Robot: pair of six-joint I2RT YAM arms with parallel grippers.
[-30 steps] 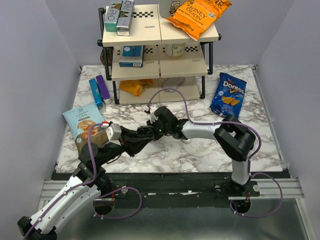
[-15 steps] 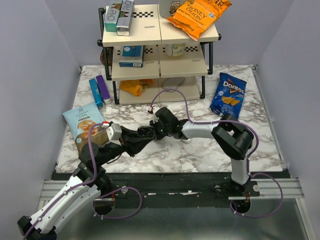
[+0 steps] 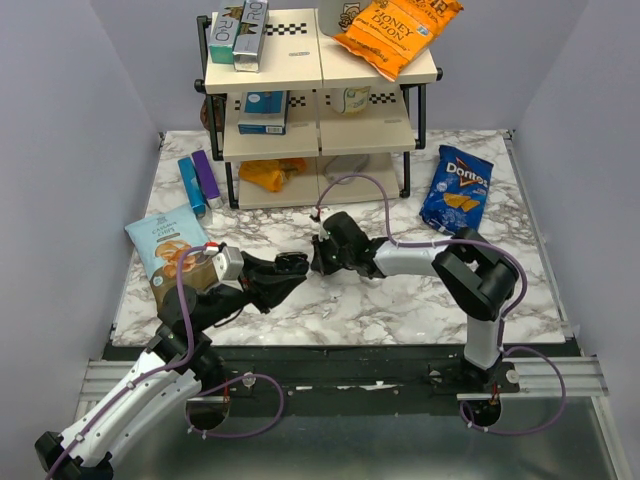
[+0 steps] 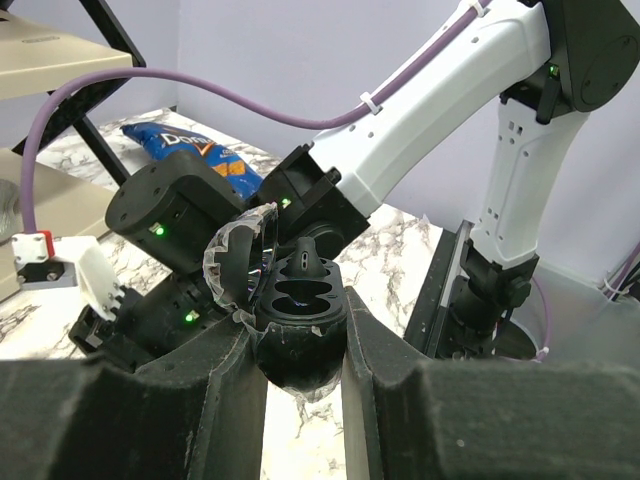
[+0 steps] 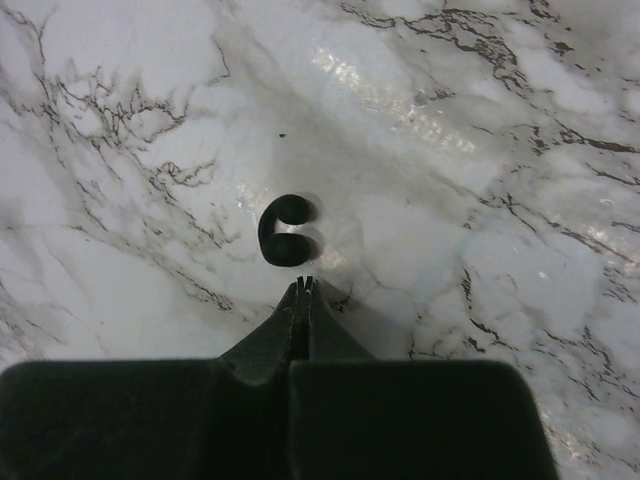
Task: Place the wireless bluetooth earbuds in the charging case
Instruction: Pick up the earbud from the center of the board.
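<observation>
Your left gripper (image 4: 297, 345) is clamped on the open-lidded charging case (image 4: 300, 300), centre-left above the marble table (image 5: 500, 150), while your right gripper (image 5: 304, 285), shut tight and empty, sits just beside a black earbud (image 5: 283, 232) lying there, so descend without opening and you'll likely flick it away.
</observation>
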